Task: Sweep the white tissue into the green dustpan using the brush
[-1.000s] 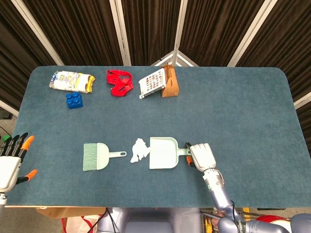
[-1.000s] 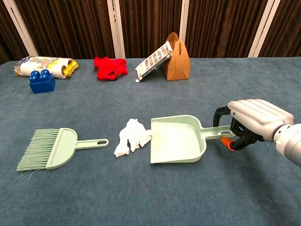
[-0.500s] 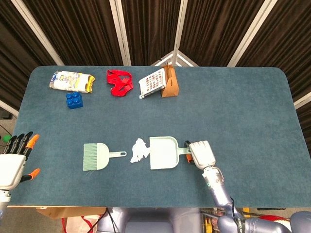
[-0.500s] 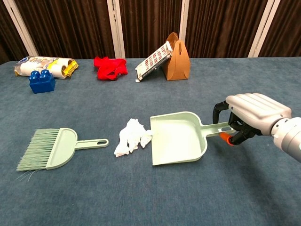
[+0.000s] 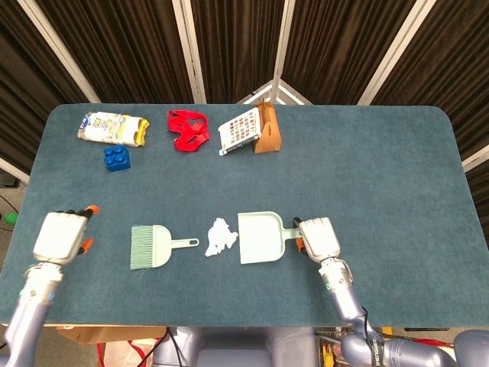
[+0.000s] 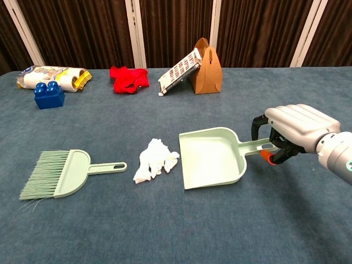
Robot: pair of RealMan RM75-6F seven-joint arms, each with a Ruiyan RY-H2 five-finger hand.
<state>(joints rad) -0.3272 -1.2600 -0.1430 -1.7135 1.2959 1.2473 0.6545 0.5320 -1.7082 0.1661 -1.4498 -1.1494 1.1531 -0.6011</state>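
The white tissue (image 5: 220, 236) (image 6: 154, 160) lies crumpled at the middle of the table. Just right of it is the green dustpan (image 5: 260, 238) (image 6: 212, 157), mouth toward the tissue, a small gap between them. My right hand (image 5: 318, 237) (image 6: 297, 130) grips the dustpan's handle, lifting its rear slightly. The green brush (image 5: 153, 245) (image 6: 60, 173) lies flat left of the tissue, bristles pointing left, handle toward the tissue. My left hand (image 5: 63, 236) hovers over the table's left part, left of the brush, fingers pointing away, holding nothing; the chest view does not show it.
Along the far side lie a snack bag (image 5: 112, 128), a blue block (image 5: 116, 157), a red cloth (image 5: 188, 130) and a brown holder with a printed card (image 5: 252, 130). Blue table (image 5: 382, 176) surface spreads to the right.
My left hand has come in from the table's left edge toward the brush. My right hand has pulled the dustpan slightly right, away from the tissue, and tilted it.
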